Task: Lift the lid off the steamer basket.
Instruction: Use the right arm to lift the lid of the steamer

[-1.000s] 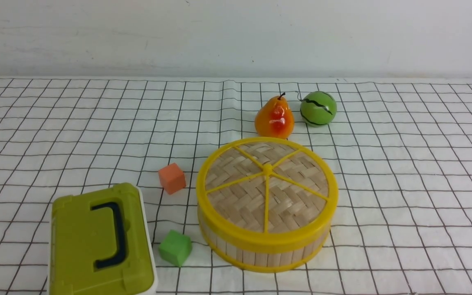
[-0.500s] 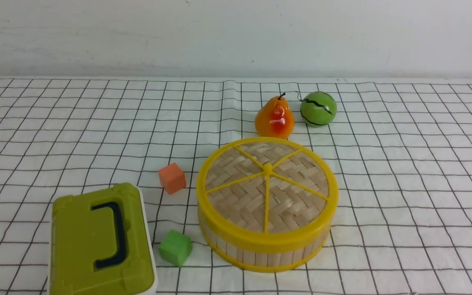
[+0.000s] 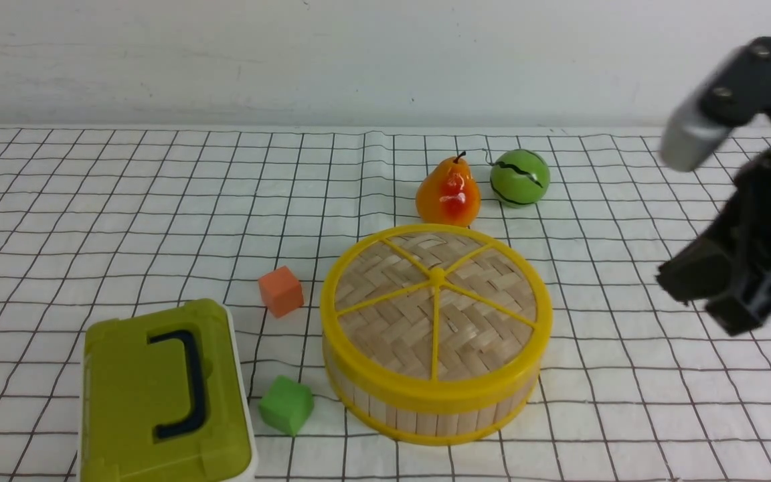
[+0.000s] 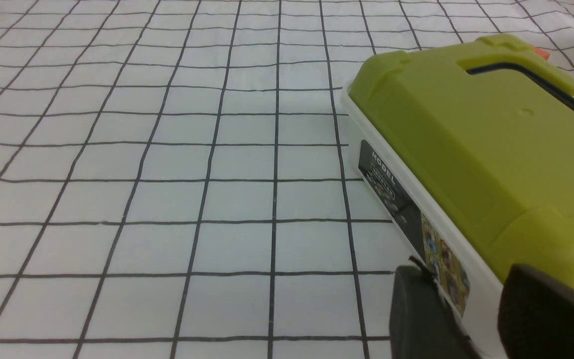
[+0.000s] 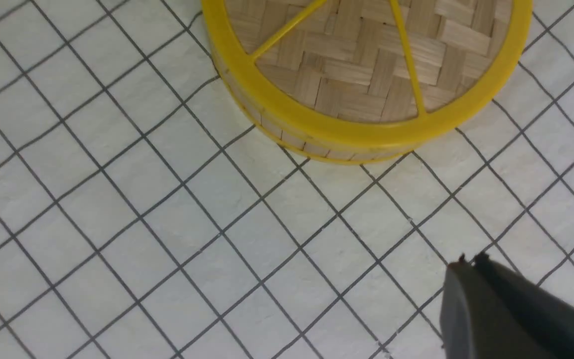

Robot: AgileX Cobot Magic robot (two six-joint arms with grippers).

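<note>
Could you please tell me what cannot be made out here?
- Inside of the steamer basket: covered by its lid in front and right wrist views.
- Right gripper: motion-blurred and cut by the front view's right edge; open or shut unclear.
- Left gripper: absent from front view; left wrist view shows only fingertips.
- Green box label, left wrist view: print too small.

"MODEL" on dark label point(image 4: 385, 185), green box point(image 4: 471, 144) side.
</note>
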